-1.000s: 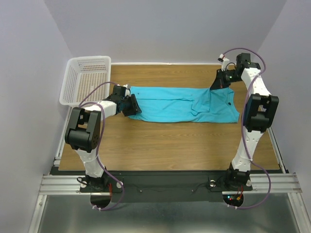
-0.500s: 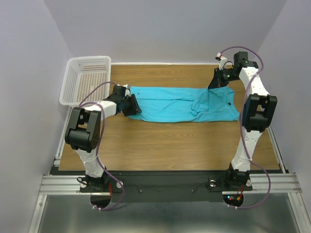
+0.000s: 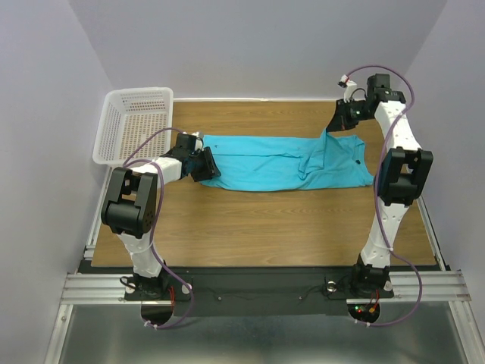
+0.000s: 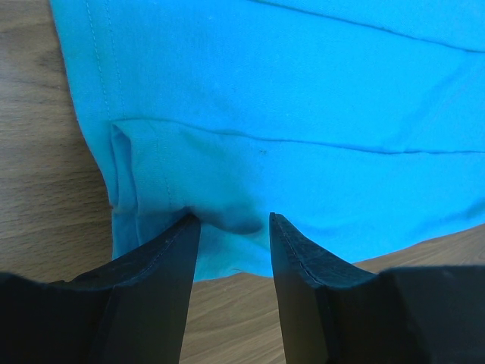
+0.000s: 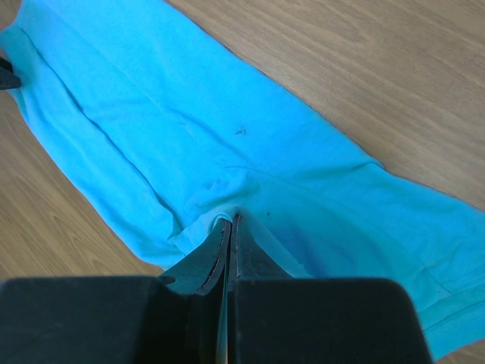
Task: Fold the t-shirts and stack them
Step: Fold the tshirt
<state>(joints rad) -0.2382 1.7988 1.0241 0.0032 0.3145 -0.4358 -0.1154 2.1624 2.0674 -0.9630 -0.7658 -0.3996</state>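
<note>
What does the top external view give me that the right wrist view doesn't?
Only top external: the white basket at far left and the left arm reaching the t-shirt's left end. Only right wrist: the fingers pressed shut on a pinched fold, and a small dark speck on the cloth. Both: the right gripper gripping turquoise cloth over the wooden table.

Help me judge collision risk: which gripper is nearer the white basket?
Left. The left gripper is at the t-shirt end near the basket; the right gripper pinches the opposite end.
</note>
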